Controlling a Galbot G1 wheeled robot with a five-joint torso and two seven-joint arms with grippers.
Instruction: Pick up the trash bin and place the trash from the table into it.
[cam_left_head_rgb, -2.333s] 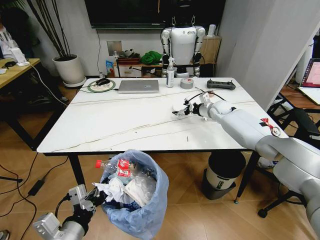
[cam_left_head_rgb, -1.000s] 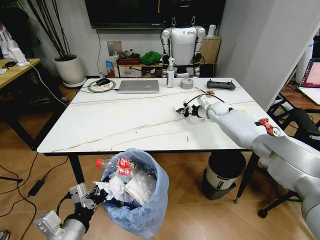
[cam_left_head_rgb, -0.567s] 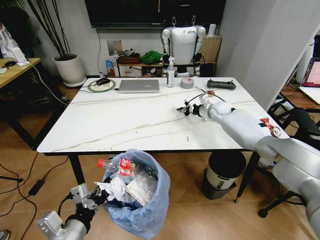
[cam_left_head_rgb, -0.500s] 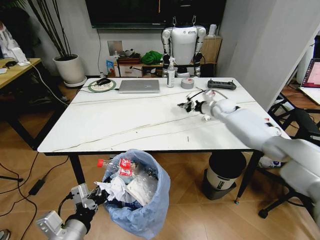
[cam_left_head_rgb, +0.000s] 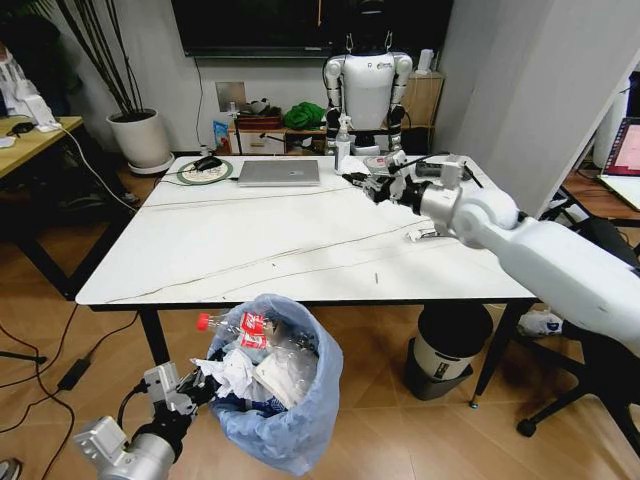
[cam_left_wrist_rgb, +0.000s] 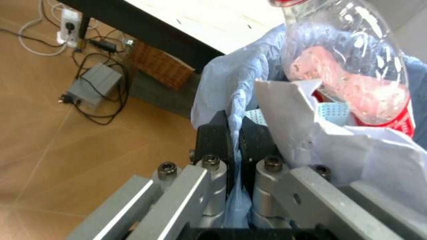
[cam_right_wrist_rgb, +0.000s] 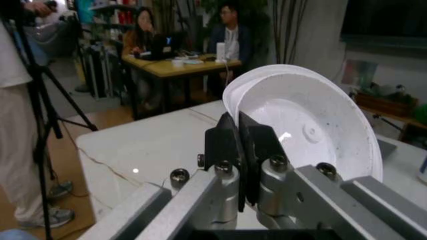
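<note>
Below the near edge of the large white marble-look table (cam_left_head_rgb: 250, 250) with black rim and slim black legs, the small round trash bin lined with a crinkly light-blue plastic bag (cam_left_head_rgb: 290, 425) sits just off the table's front. It is heaped with crumpled white tissues (cam_left_head_rgb: 235, 375) and a clear red-capped plastic bottle (cam_left_head_rgb: 245, 328) lying across the top. The left gripper (cam_left_head_rgb: 195, 392) is at the bin's left rim; in the left wrist view its black fingers (cam_left_wrist_rgb: 215, 142) are pressed together on a fold of the blue liner, with white paper and the bottle (cam_left_wrist_rgb: 347, 65) close beside.

Over the far right part of the table, the right gripper (cam_left_head_rgb: 375, 185) is raised above the surface. Its jaws are clamped on the rim of a round white cup or bowl (cam_right_wrist_rgb: 303, 122) (which of the two cannot be told), seen plainly in the right wrist view.

A small pale scrap (cam_left_head_rgb: 425, 235) lies on the tabletop under the right forearm. Farther back stand a closed grey laptop (cam_left_head_rgb: 278, 172) and a white spray bottle (cam_left_head_rgb: 342, 148).
</note>
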